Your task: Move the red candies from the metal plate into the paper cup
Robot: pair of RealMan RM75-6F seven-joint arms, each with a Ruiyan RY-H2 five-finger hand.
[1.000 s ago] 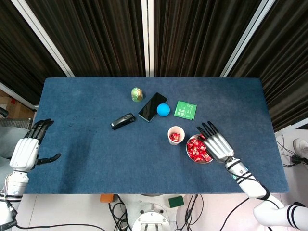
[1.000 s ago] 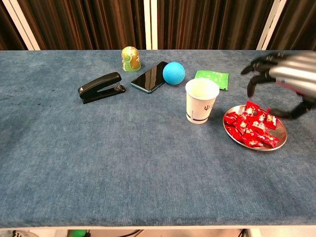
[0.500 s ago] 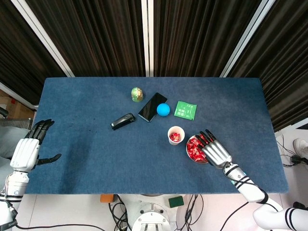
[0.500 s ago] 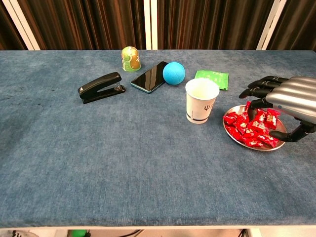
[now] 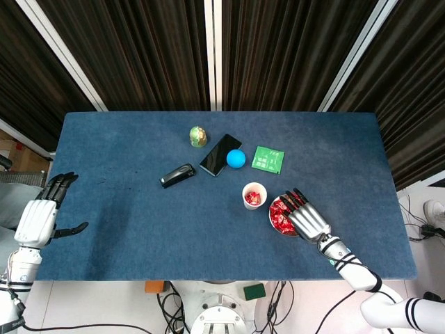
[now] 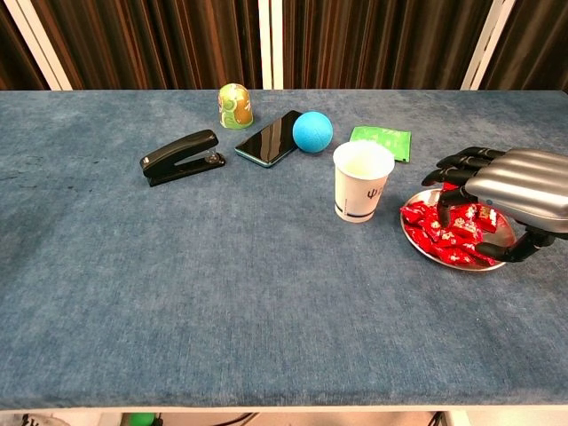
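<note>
At the top of what you are seeing is dark pleated curtain split by pale vertical frames, hanging behind a blue cloth-covered table that is filling the middle of both views. Near the far side of it are lying a black phone, a black stapler, a blue ball, a green packet and a small green-and-yellow dome-shaped thing.

Your right hand is lowered palm-down into the candies on the right part of the metal plate, its dark fingers spread and reaching toward the paper cup, thumb hanging low by the plate's right rim. Whether it is pinching anything, you cannot tell from either view. Your left hand is waiting off the table's left edge, fingers apart, holding nothing.

The plate is sitting just right of the cup, apart from it. The red candies are lying heaped on it, shiny red wrappers with small white markings. From the head view, a few red pieces are showing inside the white cup.
</note>
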